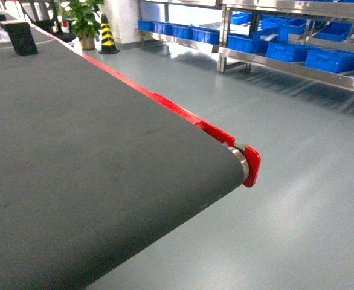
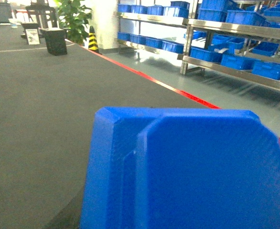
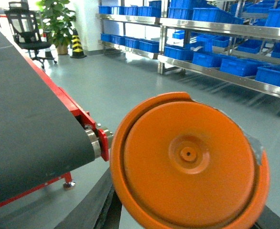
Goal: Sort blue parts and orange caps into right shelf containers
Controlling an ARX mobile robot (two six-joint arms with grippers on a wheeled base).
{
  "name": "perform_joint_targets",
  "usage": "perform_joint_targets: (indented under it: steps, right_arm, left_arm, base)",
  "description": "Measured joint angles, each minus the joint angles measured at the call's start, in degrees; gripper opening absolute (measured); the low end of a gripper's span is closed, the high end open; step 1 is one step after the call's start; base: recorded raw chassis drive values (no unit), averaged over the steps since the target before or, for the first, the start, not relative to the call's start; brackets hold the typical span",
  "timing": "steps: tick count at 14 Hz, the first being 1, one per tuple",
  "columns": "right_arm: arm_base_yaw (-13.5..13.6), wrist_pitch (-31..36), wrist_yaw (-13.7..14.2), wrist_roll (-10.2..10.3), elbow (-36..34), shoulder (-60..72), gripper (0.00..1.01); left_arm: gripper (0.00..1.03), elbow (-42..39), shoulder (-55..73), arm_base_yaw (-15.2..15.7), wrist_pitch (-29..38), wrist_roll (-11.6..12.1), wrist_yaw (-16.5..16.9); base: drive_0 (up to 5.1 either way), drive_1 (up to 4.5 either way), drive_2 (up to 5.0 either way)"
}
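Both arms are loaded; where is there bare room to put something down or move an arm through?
The dark grey conveyor belt is bare from its red edge rail back to the black box. The grey floor is open up to the steel shelf, which is crowded with blue bins.

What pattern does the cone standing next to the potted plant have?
Yellow and black stripes on the cone, beside the potted plant; it shows best in the head view.

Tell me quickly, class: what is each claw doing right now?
Left claw: not itself visible; a blue part fills its wrist view, apparently held.
Right claw: not itself visible; an orange cap fills its wrist view, apparently held.
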Motion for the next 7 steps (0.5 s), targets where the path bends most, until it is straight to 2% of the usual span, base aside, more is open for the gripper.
perform_joint_targets:
  steps: [7]
  right_arm:
    - [0.00, 0.00, 0.00, -0.02, 0.00, 0.00, 0.44]
  left_arm:
    - [0.43, 0.00, 0.00, 0.00, 0.00, 0.00, 0.00]
  base:
    - [-1.6, -1.62, -1.6]
